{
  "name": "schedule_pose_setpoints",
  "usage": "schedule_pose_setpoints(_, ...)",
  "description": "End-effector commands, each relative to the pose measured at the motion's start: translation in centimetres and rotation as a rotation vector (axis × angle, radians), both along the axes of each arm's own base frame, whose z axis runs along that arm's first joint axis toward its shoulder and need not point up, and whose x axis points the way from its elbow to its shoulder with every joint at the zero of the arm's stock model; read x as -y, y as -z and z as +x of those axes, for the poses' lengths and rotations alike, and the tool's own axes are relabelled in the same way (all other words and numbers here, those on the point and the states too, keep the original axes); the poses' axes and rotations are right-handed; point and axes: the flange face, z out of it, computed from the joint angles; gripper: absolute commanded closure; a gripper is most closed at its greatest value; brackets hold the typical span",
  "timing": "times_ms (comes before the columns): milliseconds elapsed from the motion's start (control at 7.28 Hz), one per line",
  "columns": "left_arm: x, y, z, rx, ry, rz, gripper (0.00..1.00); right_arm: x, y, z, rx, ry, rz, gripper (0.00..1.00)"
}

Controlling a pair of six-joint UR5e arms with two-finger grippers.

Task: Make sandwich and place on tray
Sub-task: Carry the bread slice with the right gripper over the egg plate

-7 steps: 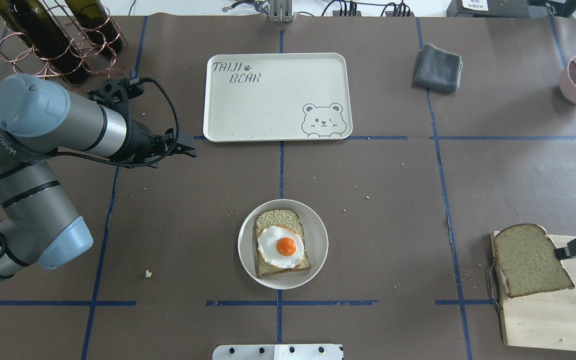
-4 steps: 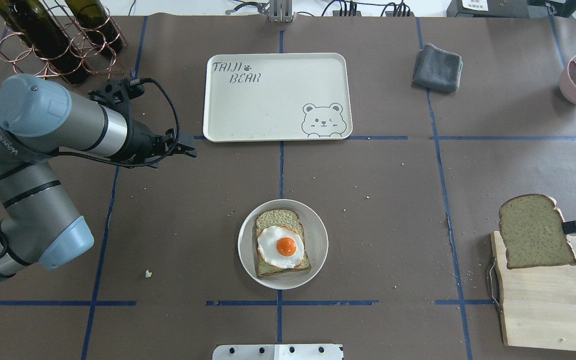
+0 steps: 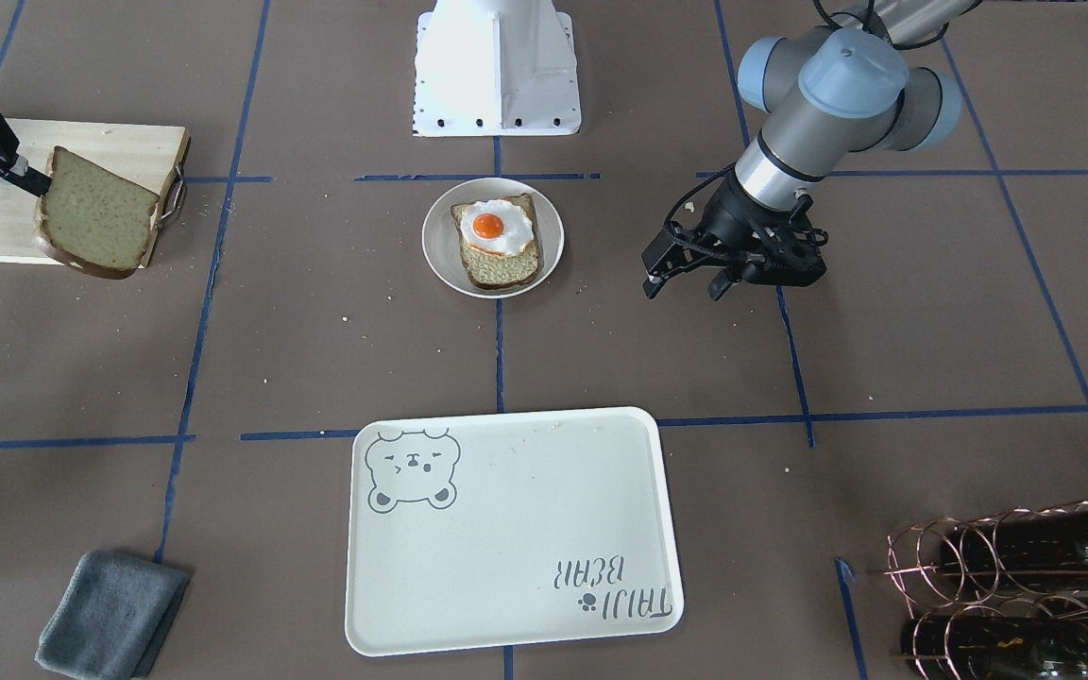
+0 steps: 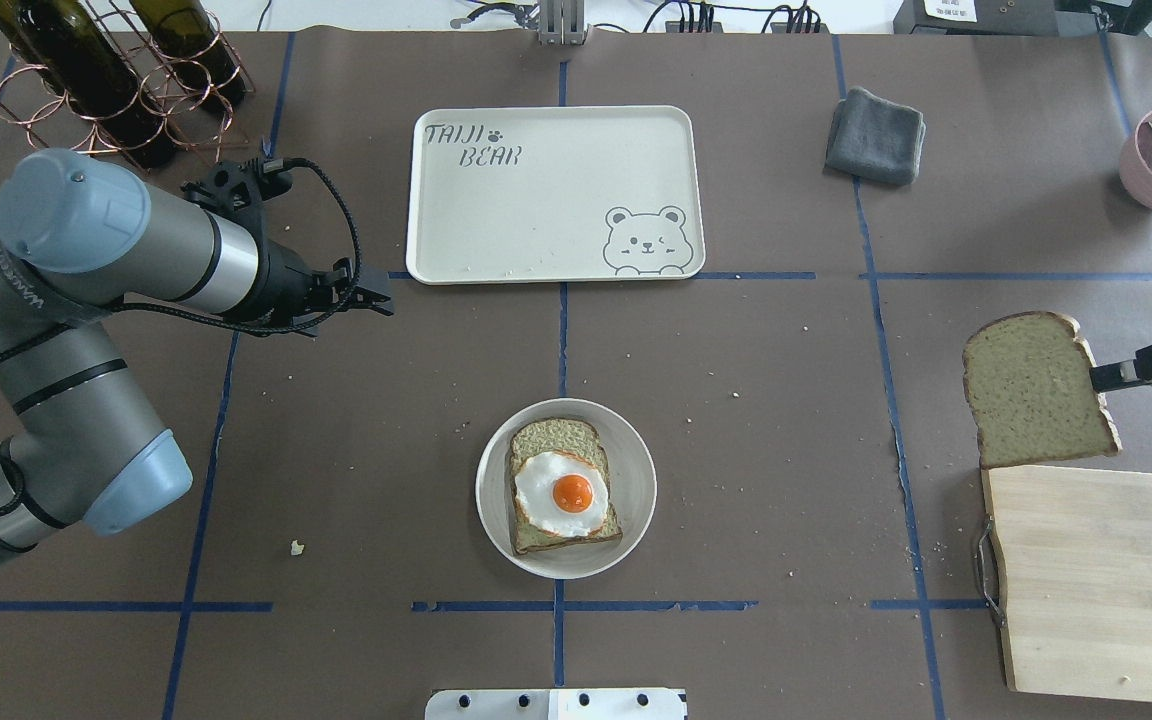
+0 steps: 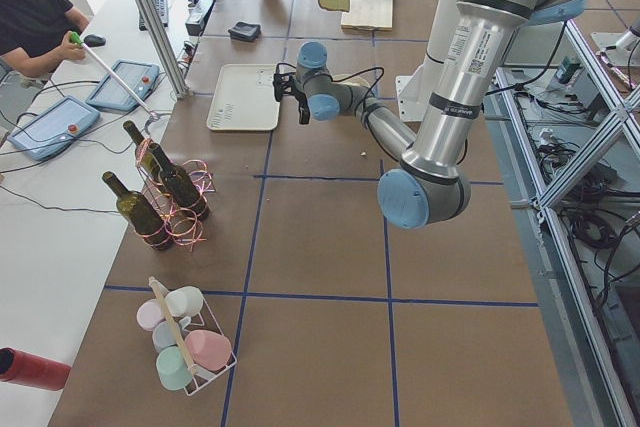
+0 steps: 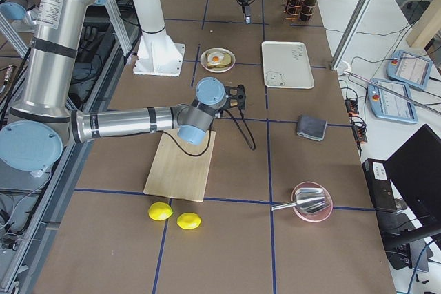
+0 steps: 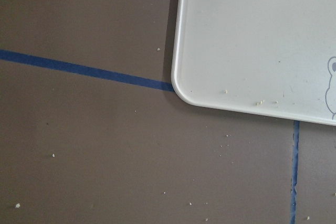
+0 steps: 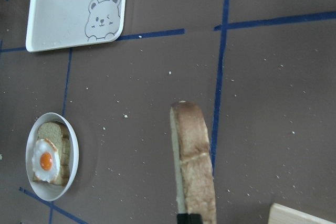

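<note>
My right pincer [image 4: 1102, 377] stays clenched on the edge of the loose brown-crusted bread slice [image 4: 1034, 390]. Since a second ago I've carried that slice off the light wooden cutting board [image 4: 1106, 580], and it now hangs over the brown table [image 4: 756, 420] just past the board's far edge. The other slice [image 4: 554, 437] lies under the white fried egg [image 4: 561, 492] on the small round white plate [image 4: 636, 470], unmoved. The large cream bear-printed tray [image 4: 536, 200] sits well apart beyond it. My left pincer [image 3: 684, 283], released and holding nothing, hasn't budged from beside the tray's corner.
</note>
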Motion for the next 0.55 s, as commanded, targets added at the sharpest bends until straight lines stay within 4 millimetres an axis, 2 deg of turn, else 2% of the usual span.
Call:
schedule_pose_setpoints(0,0.0,0.0,0.1,-0.002,-0.001,0.000,0.00,5.8,9.5,-3.7,0.079,-0.016,-0.048,1.00)
schedule_pose_setpoints(137,0.1,0.2,0.1,-0.005,-0.001,0.003,0.00,7.5,13.8,-6.4,0.095,0.001,-0.063,1.00)
schedule_pose_setpoints(275,0.2,0.0,0.2,-0.001,-0.002,0.001,0.00,8.2,17.1,-9.5,0.094,0.023,-0.075,1.00)
schedule_pose_setpoints(412,0.2,0.1,0.2,-0.003,-0.002,0.002,0.00,7.6,20.2,-14.6,0.101,0.022,-0.081,1.00)
